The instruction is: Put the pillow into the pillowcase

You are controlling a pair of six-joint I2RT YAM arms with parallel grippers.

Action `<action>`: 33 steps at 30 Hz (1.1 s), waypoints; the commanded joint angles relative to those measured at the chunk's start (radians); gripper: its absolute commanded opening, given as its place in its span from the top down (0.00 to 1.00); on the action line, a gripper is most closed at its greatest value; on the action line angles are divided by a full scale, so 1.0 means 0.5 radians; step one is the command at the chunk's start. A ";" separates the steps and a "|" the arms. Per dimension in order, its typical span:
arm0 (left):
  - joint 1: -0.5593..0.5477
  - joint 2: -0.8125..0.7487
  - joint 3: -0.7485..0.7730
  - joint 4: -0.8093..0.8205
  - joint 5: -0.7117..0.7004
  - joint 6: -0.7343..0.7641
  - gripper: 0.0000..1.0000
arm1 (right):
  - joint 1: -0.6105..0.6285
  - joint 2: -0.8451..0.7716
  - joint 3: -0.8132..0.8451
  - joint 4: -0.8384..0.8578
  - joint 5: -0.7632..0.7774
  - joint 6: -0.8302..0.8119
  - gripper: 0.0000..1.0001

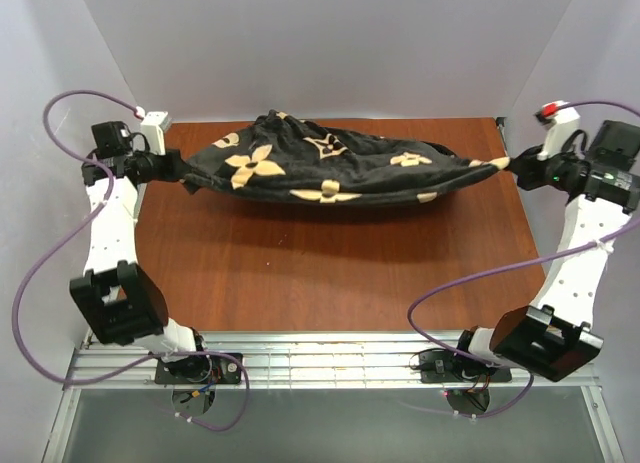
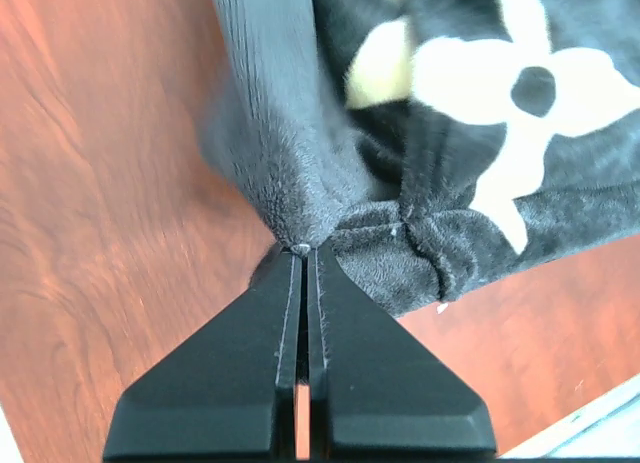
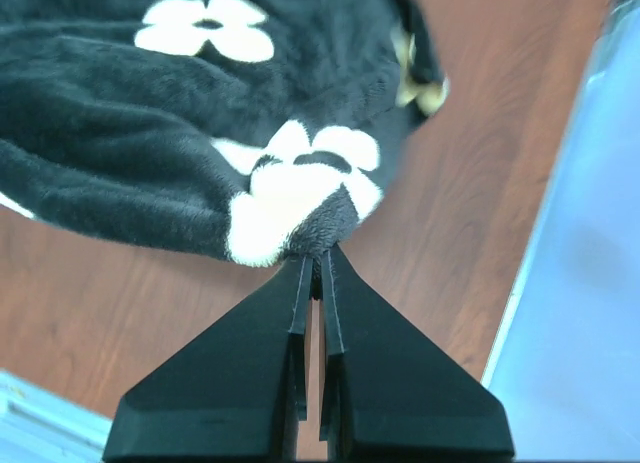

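While both clamped tight on opposite corners, the left pincer (image 2: 303, 255) and right pincer (image 3: 318, 268) held the pillowcase (image 1: 320, 168) stretched between them, its limp middle sagging toward the table (image 1: 300, 273) beneath. No white pillow showed; judging by the flat cloth, it was not inside and had still to be put in.

The left arm (image 1: 108, 228) and right arm (image 1: 582, 251) have white links and black joint housings, with purple cables (image 1: 413, 308) looping from their near bases. The left gripper (image 2: 303, 251) and right gripper (image 3: 321, 255) carry matte black, wedge-shaped fingers.
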 commanded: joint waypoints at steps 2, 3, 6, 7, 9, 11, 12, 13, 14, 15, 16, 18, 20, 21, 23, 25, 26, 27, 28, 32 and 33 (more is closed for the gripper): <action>0.069 -0.538 0.031 0.232 0.088 -0.284 1.00 | -0.232 -0.232 0.240 0.136 -0.422 0.218 0.99; 0.069 -0.715 0.016 0.312 0.060 -0.318 1.00 | -0.299 -0.281 0.237 0.169 -0.447 0.288 0.99; 0.072 -1.052 -0.052 0.471 -0.093 -0.398 1.00 | -0.401 -0.545 0.228 0.362 -0.460 0.405 0.99; 0.072 -1.115 -0.058 0.502 -0.145 -0.413 1.00 | -0.407 -0.594 0.224 0.412 -0.426 0.436 0.99; 0.069 -1.228 -0.027 0.564 -0.298 -0.481 1.00 | -0.411 -0.750 0.200 0.543 -0.331 0.531 0.99; 0.069 -1.320 0.025 0.598 -0.375 -0.548 1.00 | -0.411 -0.834 0.154 0.792 -0.166 0.709 0.99; 0.069 -1.333 0.083 0.622 -0.397 -0.561 1.00 | -0.411 -0.871 0.148 0.862 -0.116 0.746 0.99; 0.069 -1.333 0.123 0.631 -0.397 -0.567 1.00 | -0.411 -0.871 0.148 0.915 -0.067 0.792 0.99; 0.069 -1.321 0.150 0.656 -0.382 -0.588 1.00 | -0.411 -0.859 0.151 0.991 -0.055 0.862 0.99; 0.069 -1.293 0.202 0.653 -0.348 -0.597 1.00 | -0.411 -0.810 0.148 1.031 -0.052 0.899 0.99; 0.069 -1.223 0.218 0.647 -0.333 -0.604 1.00 | -0.411 -0.776 0.114 1.071 -0.073 0.927 0.99; 0.069 -1.140 0.167 0.680 -0.302 -0.604 1.00 | -0.408 -0.669 0.053 1.215 -0.094 1.022 0.99; 0.069 -1.014 0.084 0.739 -0.247 -0.607 1.00 | -0.398 -0.586 -0.057 1.399 -0.128 1.111 0.99; 0.069 -0.965 0.041 0.827 -0.223 -0.622 1.00 | -0.374 -0.485 -0.085 1.449 -0.131 1.145 0.99; 0.063 -0.755 -0.033 0.907 -0.183 -0.702 1.00 | -0.215 -0.356 -0.125 1.489 0.006 1.133 0.99; 0.014 -0.567 -0.033 1.039 -0.237 -0.775 1.00 | -0.104 -0.154 -0.156 1.562 0.123 1.108 0.99; -0.011 -0.366 -0.015 1.137 -0.250 -0.785 1.00 | 0.021 -0.001 -0.156 1.608 0.151 1.044 0.99; -0.075 -0.257 0.022 1.180 -0.280 -0.794 1.00 | 0.095 0.085 -0.129 1.669 0.300 1.013 0.99; -0.109 -0.135 0.162 1.205 -0.323 -0.806 1.00 | 0.162 0.180 -0.089 1.713 0.350 0.998 0.99; -0.204 0.702 1.069 0.831 -0.485 -0.739 0.54 | 0.429 1.067 0.630 1.537 0.672 0.826 0.97; -0.207 1.078 1.357 0.643 -0.565 -0.739 0.37 | 0.451 1.275 1.310 1.310 0.818 0.735 0.77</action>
